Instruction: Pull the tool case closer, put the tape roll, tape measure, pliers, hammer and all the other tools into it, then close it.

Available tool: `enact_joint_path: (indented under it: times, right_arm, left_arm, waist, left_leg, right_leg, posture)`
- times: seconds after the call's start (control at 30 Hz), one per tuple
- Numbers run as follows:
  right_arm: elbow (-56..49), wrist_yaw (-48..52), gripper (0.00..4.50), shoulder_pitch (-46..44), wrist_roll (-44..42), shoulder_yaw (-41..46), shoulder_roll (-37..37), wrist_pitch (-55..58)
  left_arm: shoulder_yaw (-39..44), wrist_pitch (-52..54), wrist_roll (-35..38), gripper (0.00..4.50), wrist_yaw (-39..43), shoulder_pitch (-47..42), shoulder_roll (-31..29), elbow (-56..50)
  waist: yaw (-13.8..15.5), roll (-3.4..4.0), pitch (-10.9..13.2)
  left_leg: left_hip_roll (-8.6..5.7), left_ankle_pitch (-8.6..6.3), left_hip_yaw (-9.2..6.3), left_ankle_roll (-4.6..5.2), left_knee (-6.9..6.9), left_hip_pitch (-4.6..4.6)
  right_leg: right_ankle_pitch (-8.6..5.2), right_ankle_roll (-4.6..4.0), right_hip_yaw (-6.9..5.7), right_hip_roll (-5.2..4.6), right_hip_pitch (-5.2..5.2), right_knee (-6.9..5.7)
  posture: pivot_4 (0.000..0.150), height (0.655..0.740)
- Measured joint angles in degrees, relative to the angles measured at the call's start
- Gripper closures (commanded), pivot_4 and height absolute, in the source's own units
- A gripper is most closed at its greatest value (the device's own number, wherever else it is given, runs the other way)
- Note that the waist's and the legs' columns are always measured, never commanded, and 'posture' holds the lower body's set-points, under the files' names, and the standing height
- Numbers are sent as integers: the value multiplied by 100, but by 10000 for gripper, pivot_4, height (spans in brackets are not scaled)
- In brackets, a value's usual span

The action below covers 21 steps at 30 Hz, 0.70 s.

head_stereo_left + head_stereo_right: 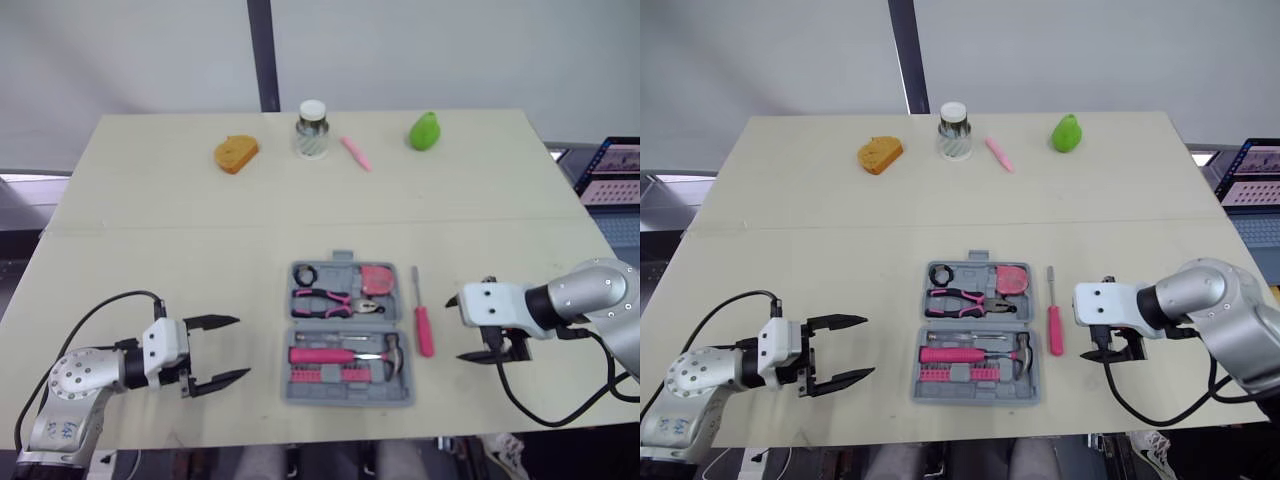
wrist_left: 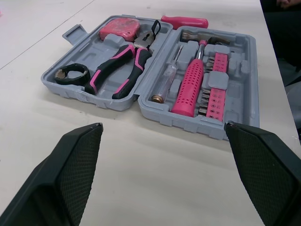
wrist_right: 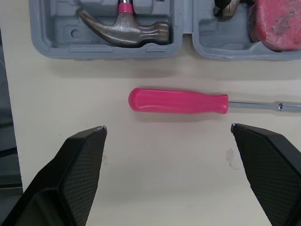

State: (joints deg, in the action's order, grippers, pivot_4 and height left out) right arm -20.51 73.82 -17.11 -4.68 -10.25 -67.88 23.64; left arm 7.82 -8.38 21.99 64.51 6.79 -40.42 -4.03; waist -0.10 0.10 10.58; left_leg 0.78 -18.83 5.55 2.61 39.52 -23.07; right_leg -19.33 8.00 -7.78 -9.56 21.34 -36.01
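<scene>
Black-fingered left end effector (image 1: 243, 347) hovered with fingers spread at the near left of the pale wooden table (image 1: 150, 200). The right end effector (image 3: 168, 128) was spread too, near the pink-handled screwdriver (image 1: 424, 330) lying just beside the open grey plastic tool case (image 1: 350, 397) (on its right). Inside sat the pink-handled hammer (image 1: 345, 355), pink-and-black pliers (image 1: 330, 300), pink tape measure (image 1: 377, 279) and black tape roll (image 1: 304, 274). Farther back stood a white-lidded glass jar (image 1: 312, 130) and a green pear (image 1: 426, 131).

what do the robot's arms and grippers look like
Silver-grey arms with rounded joints and white wrist housings. Left gripper and right gripper each have two black tapered fingers with cross-hatched pads. Black cables loop beside both arms; the left carries handwritten marks.
</scene>
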Motion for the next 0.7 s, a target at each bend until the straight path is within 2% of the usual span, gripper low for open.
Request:
enact_joint_path:
  times: [0.7]
  right_arm:
    - [-243,-210,0,154,-187,134,105,604]
  left_arm:
    - [-28,1,-20,614,-13,18,24,-11]
  waist:
    - [4,0,0]
  left_leg:
    - [0,0,-1,0,3,-1]
  right_leg:
    - [0,0,0,0,0,-3]
  posture:
    - [1500,6950]
